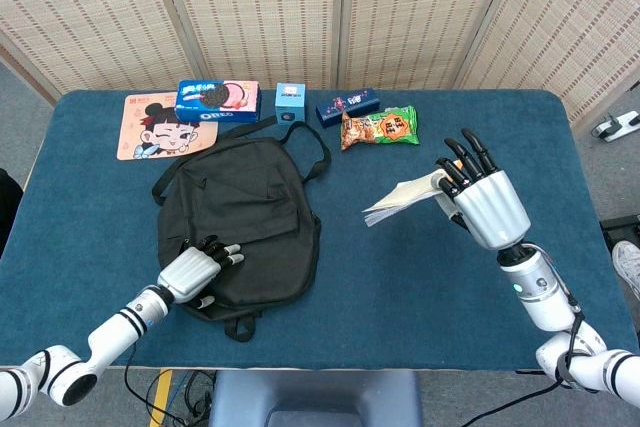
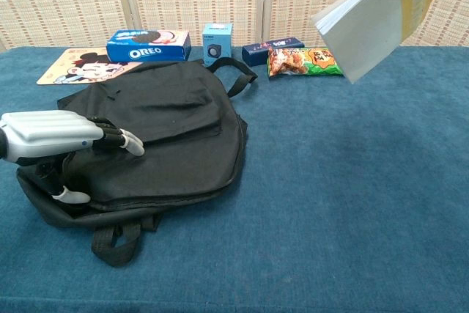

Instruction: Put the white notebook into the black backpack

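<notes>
- Head view: the white notebook is held in the air above the blue table, to the right of the black backpack and well apart from it; its pages fan out toward the left.
- The notebook is gripped at its right edge by the right hand, whose dark fingers point up and away while the silver back of the hand faces the camera.
- The right forearm is seen running down and to the right, toward the lower right corner of the picture.
- In the chest view the notebook is seen tilted, high at the upper right, with a yellow cover on its far side; only a small part of the right hand is caught at the top corner.
- The backpack lies flat on the table, its straps toward the far edge and a loop handle at its near end.
- The left hand rests on the near left part of the backpack, fingers spread forward over the fabric and holding nothing.
- In the chest view the left hand is seen with fingers laid out over the bag and the thumb hanging down at its near left edge.
- Along the far edge are set a cartoon mat, an Oreo box, a small blue box, a dark blue box and a snack packet.
</notes>
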Robot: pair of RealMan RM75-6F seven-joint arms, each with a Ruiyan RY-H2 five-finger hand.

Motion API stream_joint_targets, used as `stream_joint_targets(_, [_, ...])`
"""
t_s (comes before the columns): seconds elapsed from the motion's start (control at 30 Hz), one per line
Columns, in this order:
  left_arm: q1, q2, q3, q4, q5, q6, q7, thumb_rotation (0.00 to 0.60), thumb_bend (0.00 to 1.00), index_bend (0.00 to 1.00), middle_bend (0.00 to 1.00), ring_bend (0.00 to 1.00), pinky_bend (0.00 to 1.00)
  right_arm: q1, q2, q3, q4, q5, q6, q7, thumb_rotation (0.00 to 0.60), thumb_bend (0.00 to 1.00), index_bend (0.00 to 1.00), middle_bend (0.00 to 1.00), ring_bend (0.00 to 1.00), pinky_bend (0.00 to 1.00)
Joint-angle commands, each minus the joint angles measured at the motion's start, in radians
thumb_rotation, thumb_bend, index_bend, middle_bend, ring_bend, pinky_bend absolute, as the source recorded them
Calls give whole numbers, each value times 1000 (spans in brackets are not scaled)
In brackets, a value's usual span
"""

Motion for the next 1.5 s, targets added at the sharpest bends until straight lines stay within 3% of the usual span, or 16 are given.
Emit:
stream_joint_targets(0.03, [1,-32,-10,19,-16,23,-24,600,248,146,81,115,32,-4,0,1,0,0,1,3,600,550,586,401,165,83])
stream_joint_targets(0.17, [7,-70,-15,60,-1,73,-68,600,248,193,81,137,33,-12,-1,4,4,1,5,7,600,550,586,401,165,83])
stream_joint_targets(0.4, [18,-112,-16,121,31,153,-156,600,254,369,135,208,62,-22,-2,9,9,8,3,17,600,550,586,401,165,83])
stream_joint_targets(0.73, [30,-132,-16,177,54,227,-284,600,456,640,245,274,81,-22,-3,24,7,0,9,29,600,550,586,401,165,83])
stream_joint_targets(0.9, [34,-129,-38,172,32,252,-323,600,510,719,287,290,84,-24,15,32,-31,-31,43,34,600,550,586,401,165,83])
stream_joint_targets(1.1, [23,-91,-118,125,-59,248,-374,600,511,730,303,298,87,-33,37,22,-115,-101,93,36,600,550,586,401,167,83])
stream_joint_targets(1.27, [0,-51,-201,78,-196,196,-382,600,511,729,303,298,87,-30,44,10,-185,-167,114,39,600,550,586,401,170,83])
stream_joint_targets(1.5, [-40,-19,-263,68,-394,114,-308,600,511,717,303,298,88,16,10,3,-252,-231,68,60,600,550,586,403,179,83])
